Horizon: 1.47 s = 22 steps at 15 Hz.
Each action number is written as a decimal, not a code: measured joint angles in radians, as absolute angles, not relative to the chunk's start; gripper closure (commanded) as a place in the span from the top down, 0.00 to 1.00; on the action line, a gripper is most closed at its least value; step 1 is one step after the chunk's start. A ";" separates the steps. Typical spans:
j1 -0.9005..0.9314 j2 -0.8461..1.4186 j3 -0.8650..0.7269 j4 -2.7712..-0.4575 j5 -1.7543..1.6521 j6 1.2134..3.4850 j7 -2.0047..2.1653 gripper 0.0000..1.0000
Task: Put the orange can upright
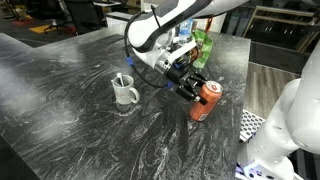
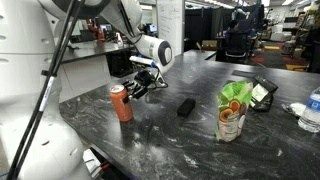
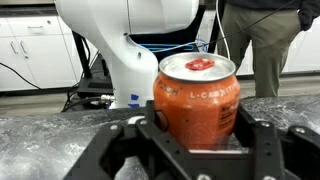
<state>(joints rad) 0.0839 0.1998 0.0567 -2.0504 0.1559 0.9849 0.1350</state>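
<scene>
The orange can stands roughly upright with its base on the dark marbled table. It also shows in the other exterior view. In the wrist view the orange can fills the middle, silvery top up. My gripper has a black finger against each side of it. In both exterior views the gripper reaches the can from the side, at its upper part. It is letting go of the can.
A white mug stands on the table beside the can. A green packet, a small black block, a black device and a clear bottle stand farther along. The table edge is near the can.
</scene>
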 measured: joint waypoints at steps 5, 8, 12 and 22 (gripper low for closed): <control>0.087 0.197 0.057 -2.018 0.155 0.969 0.136 1.00; 0.094 0.186 0.057 -1.972 0.149 0.950 0.142 1.00; 0.112 0.148 0.065 -1.878 0.097 0.949 0.164 1.00; 0.179 0.032 0.136 -1.730 -0.135 1.145 0.195 1.00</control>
<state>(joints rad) 0.1793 0.0324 0.1358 -1.7295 -0.1350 1.1453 0.1954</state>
